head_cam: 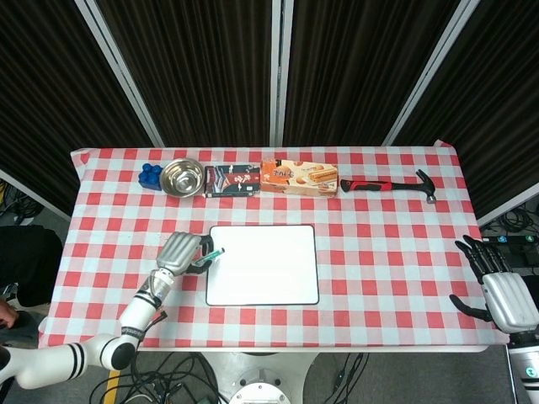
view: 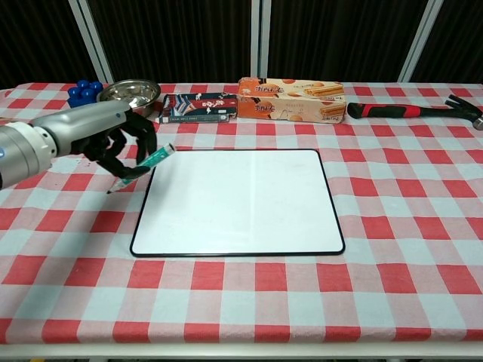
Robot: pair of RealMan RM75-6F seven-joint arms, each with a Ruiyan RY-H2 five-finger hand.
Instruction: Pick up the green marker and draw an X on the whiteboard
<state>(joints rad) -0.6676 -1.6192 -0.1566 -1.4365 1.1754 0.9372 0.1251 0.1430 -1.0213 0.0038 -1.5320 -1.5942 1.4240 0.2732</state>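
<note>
Red-checked table (head_cam: 396, 278), dark curtains (head_cam: 202, 67) behind, cables (head_cam: 177, 374) on grey floor.

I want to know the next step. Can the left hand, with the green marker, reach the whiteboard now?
Probably yes. The left hand holds the green marker lifted at the left edge of the whiteboard, and nothing lies on the board or between them.

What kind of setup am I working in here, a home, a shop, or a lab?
Probably a lab or test booth: black curtain panels behind, loose cables on the floor, and unrelated props lined along a checkered table, such as a hammer and biscuit box.
</note>
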